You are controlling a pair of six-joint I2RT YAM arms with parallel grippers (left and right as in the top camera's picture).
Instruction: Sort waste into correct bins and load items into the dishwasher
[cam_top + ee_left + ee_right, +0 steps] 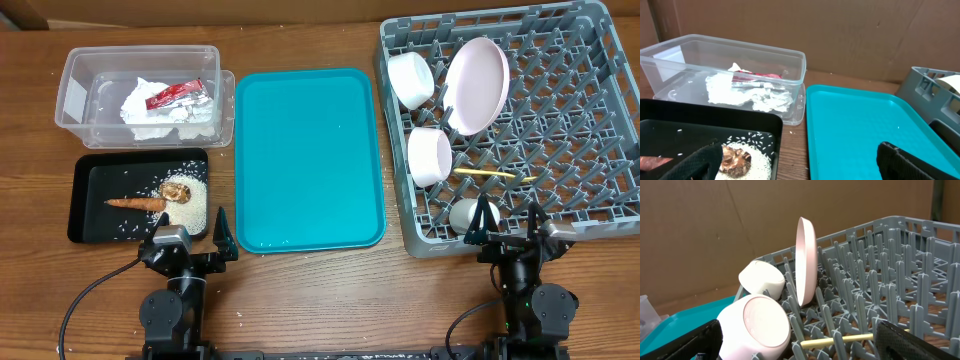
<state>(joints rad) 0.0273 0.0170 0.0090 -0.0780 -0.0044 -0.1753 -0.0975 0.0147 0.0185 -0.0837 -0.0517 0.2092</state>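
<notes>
Sorting and loading look finished, with both arms parked at the near edge.

Nearest me, the left gripper [190,240] and right gripper [510,225] gape wide, holding nothing. Beyond the left, the shallow black rectangular tray [80,200] carries the small orange carrot [135,203], loose white rice [190,205] and brown mushroom. Beyond the right, the large grey plastic dish rack [590,130] holds the small white cup [465,215], pale yellow stick [490,174], two white bowls [430,155] and round white plate [476,85]. Farthest back, the clear rectangular plastic tub [75,95] holds the crumpled white paper napkin [145,105] and shiny red snack wrapper [178,95]. I'd judge only a final check remains.
</notes>
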